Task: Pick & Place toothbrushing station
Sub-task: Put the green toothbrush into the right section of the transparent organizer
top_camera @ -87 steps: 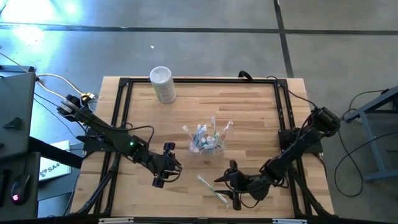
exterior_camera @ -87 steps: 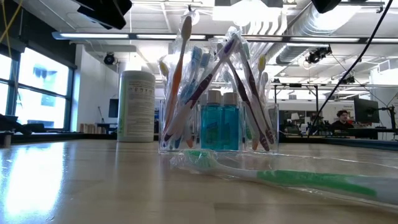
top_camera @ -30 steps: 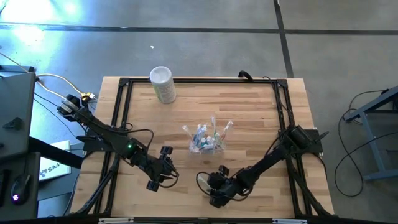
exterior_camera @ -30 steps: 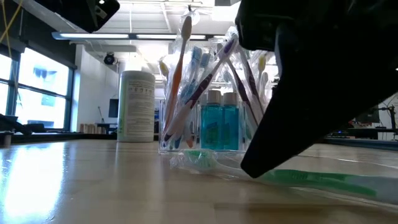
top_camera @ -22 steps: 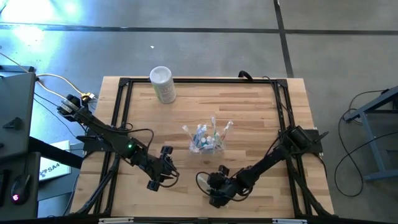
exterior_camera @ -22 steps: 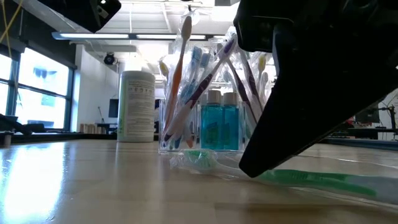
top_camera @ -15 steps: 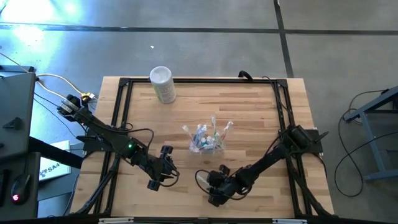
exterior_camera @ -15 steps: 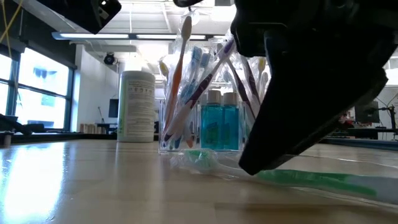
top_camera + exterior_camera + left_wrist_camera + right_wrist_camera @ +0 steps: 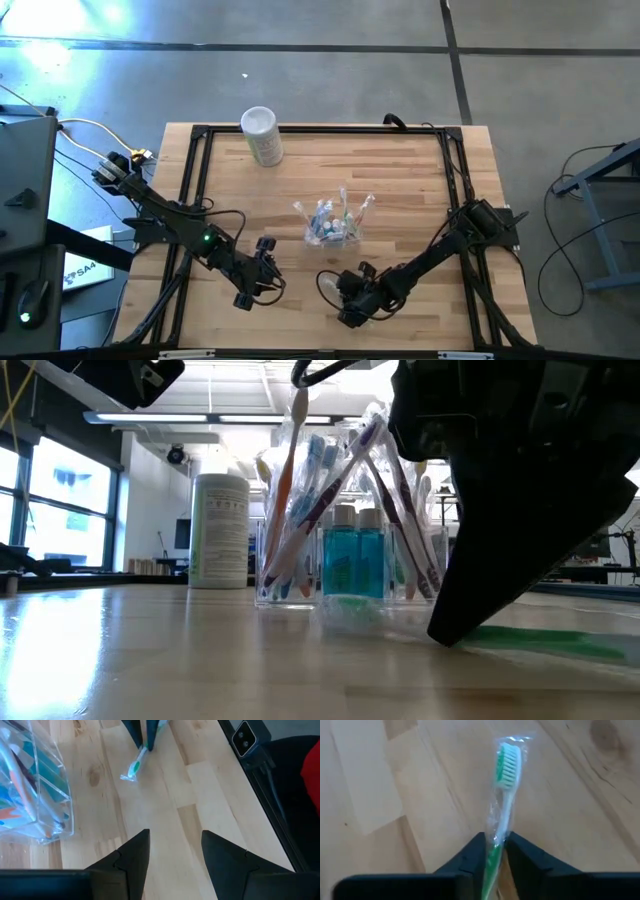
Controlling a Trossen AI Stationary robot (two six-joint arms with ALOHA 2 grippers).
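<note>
Right fingers (image 9: 494,851) closing around a wrapped green toothbrush (image 9: 504,795), white bristled head poking forward, lying low on the counter (image 9: 400,180) near the front edge. Left fingers (image 9: 172,851) apart, holding nothing, hovering just left of it. Behind, mid-counter, a clear cup (image 9: 350,510) packed with upright toothbrushes and teal tubes (image 9: 350,565). White cylinder (image 9: 262,135) at back left.

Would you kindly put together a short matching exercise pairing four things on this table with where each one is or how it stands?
Things:
1. green toothbrush
2. clear plastic cup
3. white cylinder
4. left gripper

States:
A. open, holding nothing
B. upright near the table's far edge
C. mid-table, full of toothbrushes
D. wrapped, between the right gripper's closing fingers

Pairs: 1-D, 2-C, 3-B, 4-A
</note>
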